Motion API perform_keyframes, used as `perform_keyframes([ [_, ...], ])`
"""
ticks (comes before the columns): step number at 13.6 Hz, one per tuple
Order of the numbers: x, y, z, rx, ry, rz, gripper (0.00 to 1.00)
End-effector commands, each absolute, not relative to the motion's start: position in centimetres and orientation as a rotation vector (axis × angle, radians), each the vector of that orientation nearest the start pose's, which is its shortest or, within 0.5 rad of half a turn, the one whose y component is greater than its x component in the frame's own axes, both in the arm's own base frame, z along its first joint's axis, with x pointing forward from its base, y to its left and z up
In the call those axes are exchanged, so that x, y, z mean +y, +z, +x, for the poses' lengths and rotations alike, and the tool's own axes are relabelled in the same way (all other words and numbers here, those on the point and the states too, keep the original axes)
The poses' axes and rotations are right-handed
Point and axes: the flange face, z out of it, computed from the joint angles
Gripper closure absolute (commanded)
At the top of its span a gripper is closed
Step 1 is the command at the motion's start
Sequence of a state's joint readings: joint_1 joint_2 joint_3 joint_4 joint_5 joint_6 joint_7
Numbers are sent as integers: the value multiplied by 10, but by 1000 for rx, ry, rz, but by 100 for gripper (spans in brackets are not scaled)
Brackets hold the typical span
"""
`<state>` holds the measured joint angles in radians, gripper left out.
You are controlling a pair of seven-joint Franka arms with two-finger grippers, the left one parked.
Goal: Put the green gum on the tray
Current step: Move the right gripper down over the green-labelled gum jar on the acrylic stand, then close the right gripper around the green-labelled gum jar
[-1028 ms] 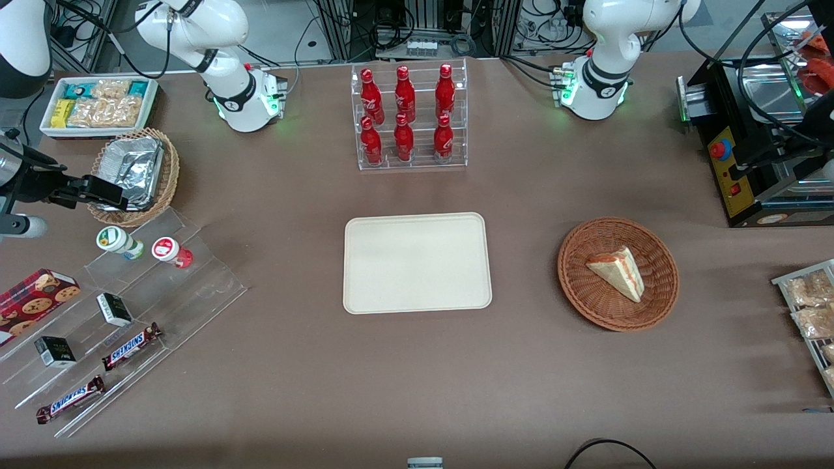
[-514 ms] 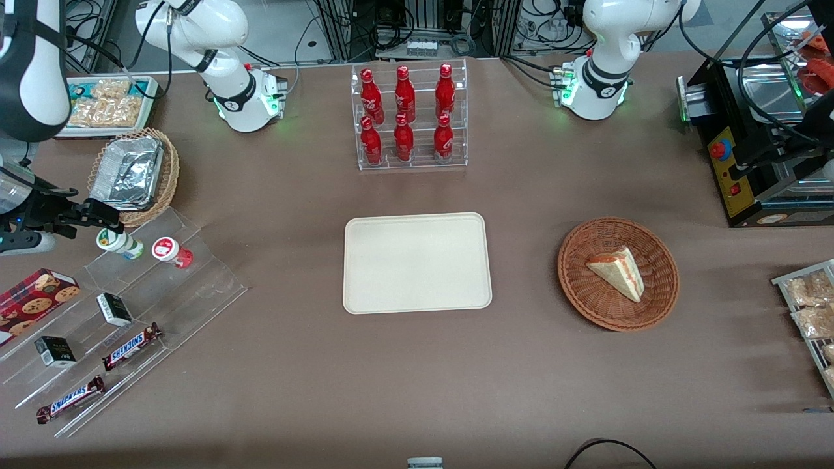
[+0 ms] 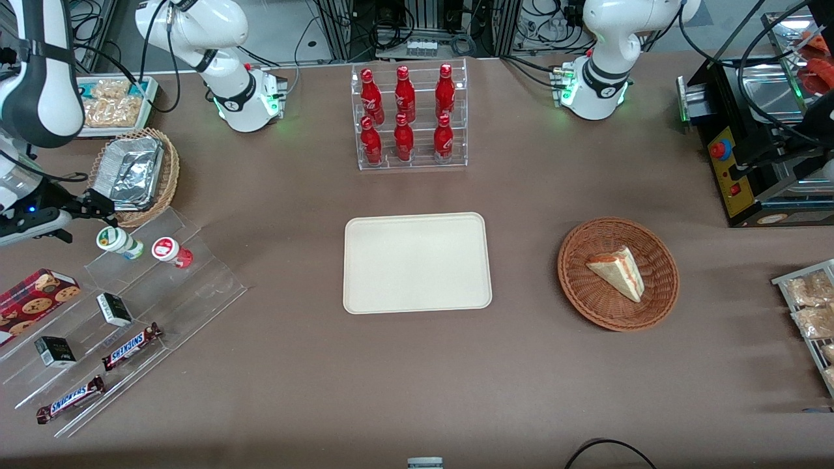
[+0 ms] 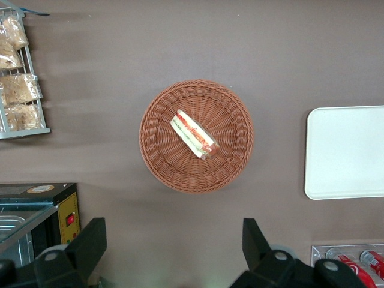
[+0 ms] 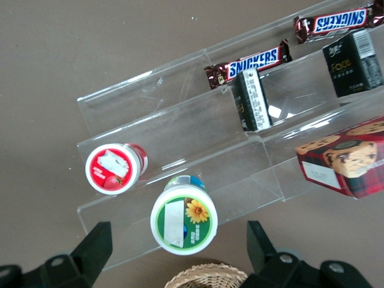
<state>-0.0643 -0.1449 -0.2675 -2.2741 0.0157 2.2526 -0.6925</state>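
green gum (image 3: 120,241): i see it upright on the top step of the clear stepped rack (image 3: 163,286), toward the working arm's end of the worktop (image 3: 417,378), just beside the red-lidded bottle (image 3: 171,251). in my wrist view the green gum (image 5: 183,219) sits between the two fingers, apart from both.
gripper (image 3: 98,207): i have it well above the gum, nearer the wicker basket (image 3: 171,170). spread wide, holding nothing, touching nothing that i can see.
fingers (image 5: 90,249): both still high above the lid.
tray (image 3: 417,262): mid-worktop, well apart from the gum.
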Motion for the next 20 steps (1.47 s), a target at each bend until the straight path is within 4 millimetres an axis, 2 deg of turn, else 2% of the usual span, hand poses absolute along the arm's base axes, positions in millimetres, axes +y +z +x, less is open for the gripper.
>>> perform_keyframes([
  [1, -163, 418, 468, -580, -219, -3097, 0],
  [5, -162, 398, 468, -580, -226, -3107, 0],
  [11, -163, 385, 473, -597, -214, -3112, 3],
  [12, -163, 385, 473, -601, -212, -3111, 10],
  [13, -163, 385, 473, -604, -212, -3111, 25],
  [14, -165, 385, 472, -597, -212, -3112, 52],
  [16, -165, 387, 473, -597, -218, -3114, 98],
  [20, -165, 400, 477, -598, -239, -3116, 100],
])
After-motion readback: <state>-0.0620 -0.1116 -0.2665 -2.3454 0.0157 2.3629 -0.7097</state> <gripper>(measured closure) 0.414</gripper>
